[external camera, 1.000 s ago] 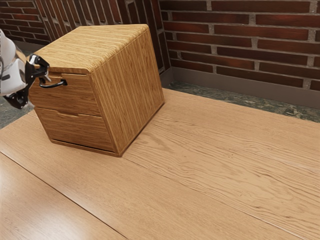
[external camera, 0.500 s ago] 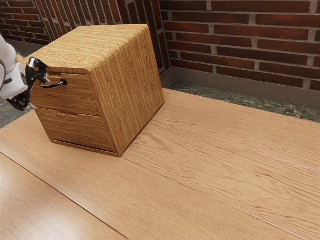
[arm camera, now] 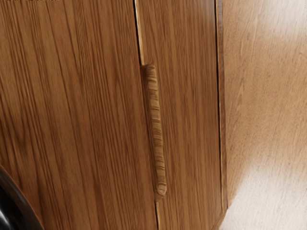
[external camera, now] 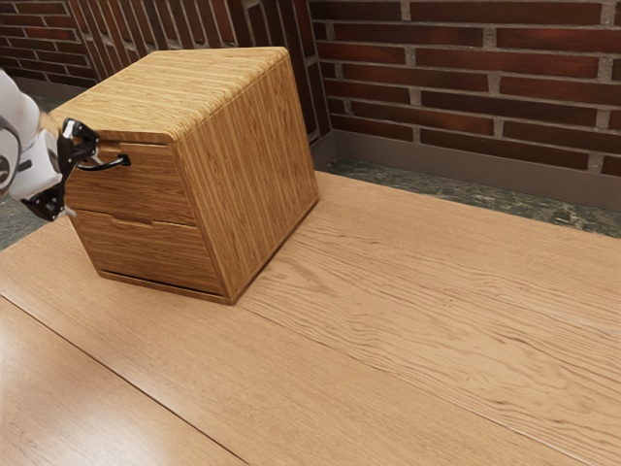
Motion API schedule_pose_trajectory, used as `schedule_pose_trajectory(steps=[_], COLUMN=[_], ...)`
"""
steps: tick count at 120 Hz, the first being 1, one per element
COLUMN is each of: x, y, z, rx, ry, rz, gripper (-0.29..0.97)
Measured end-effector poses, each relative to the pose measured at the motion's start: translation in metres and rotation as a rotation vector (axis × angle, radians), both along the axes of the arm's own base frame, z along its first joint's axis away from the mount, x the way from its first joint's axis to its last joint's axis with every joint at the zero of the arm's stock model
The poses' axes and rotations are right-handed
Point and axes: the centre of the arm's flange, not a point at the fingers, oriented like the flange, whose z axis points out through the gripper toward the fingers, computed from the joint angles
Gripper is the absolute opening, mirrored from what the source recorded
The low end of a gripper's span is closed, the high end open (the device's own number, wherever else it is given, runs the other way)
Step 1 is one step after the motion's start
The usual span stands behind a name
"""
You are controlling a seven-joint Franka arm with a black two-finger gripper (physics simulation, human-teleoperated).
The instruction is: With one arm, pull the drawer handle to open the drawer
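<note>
Status: approach done, pull not visibly started.

- Cabinet (external camera: 243, 136) sits at the far end of the table (external camera: 408, 320), toward the exterior view's left, close to the brick wall (external camera: 466, 78). It has two drawers stacked.
- Target is the top drawer (external camera: 131, 189), which carries a black bow handle (external camera: 107, 162) on its front, just under the cabinet top.
- Gripper (external camera: 81, 148) comes in from the exterior view's left and sits right at the left end of the handle, touching or overlapping it from this angle. Can't tell whether it is clamped on the bar or just beside it; the contact is too small to read.
- Top drawer front looks flush with the lower drawer (external camera: 146, 252) beneath it. No gap or drawer side is showing, so I judge it closed or barely cracked.
- Wrist view looks straight at the cabinet front: the seam between the drawers, plus the lower drawer's wooden pull (arm camera: 156, 134). A dark curved edge (arm camera: 10, 206) in the corner is close under the hand and is probably the black handle, unconfirmed.

Left to do: confirm the grip on the handle, then pull straight out along the drawer's travel, away from the cabinet face. Nearly the whole opening stroke remains.

Risk: the grasp is at the handle's end, not its middle, so it could slip off the bow or skew the drawer.
</note>
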Motion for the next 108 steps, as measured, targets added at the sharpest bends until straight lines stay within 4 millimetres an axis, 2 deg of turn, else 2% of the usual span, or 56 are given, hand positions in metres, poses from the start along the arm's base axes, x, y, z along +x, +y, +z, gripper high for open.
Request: schedule_pose_trajectory(steps=[30,54,68,78,94,108], x=[-0.002,-0.015,-0.029,-0.031,-0.032,-0.051], y=[0.001,-0.001,-0.003,0.001,-0.004,-0.008], z=[-0.003,-0.006,-0.003,-0.008,-0.007,0.000], rx=[0.003,-0.012,-0.027,-0.054,-0.055,-0.064], ry=[0.009,0.011,-0.003,-0.010,-0.012,-0.034], rz=[0.000,0.001,0.001,-0.011,-0.034,-0.045], gripper=[0.68,0.68,0.60,0.70,0.66,0.58])
